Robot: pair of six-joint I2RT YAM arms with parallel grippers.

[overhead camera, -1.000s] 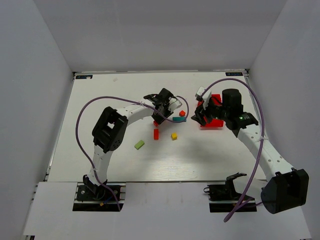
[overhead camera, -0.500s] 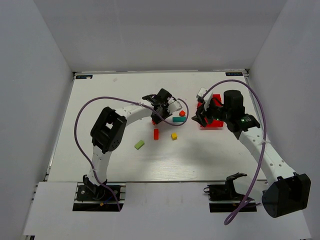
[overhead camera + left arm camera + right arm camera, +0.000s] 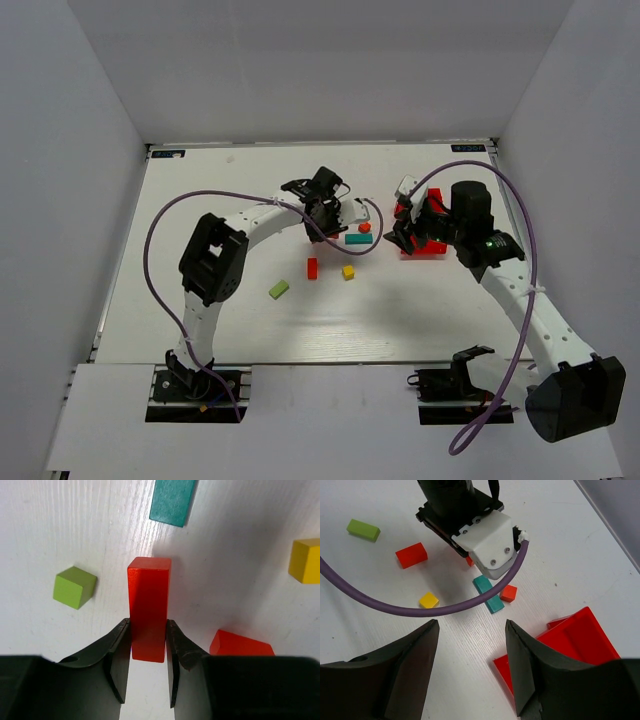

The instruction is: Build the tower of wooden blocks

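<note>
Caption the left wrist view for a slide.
Left fingers pinch a red bar; a teal block, lime block, yellow cube and second red block lie on the table.

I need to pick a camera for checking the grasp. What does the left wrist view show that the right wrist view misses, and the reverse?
Left wrist only: the left claw shut on the upright red bar. Right wrist only: the open right claw, the red bin, a small orange cube and the purple cable; the left arm's wrist hides the grasp there. Both: the green block, the teal block, the yellow cube and the red block lying flat.
</note>
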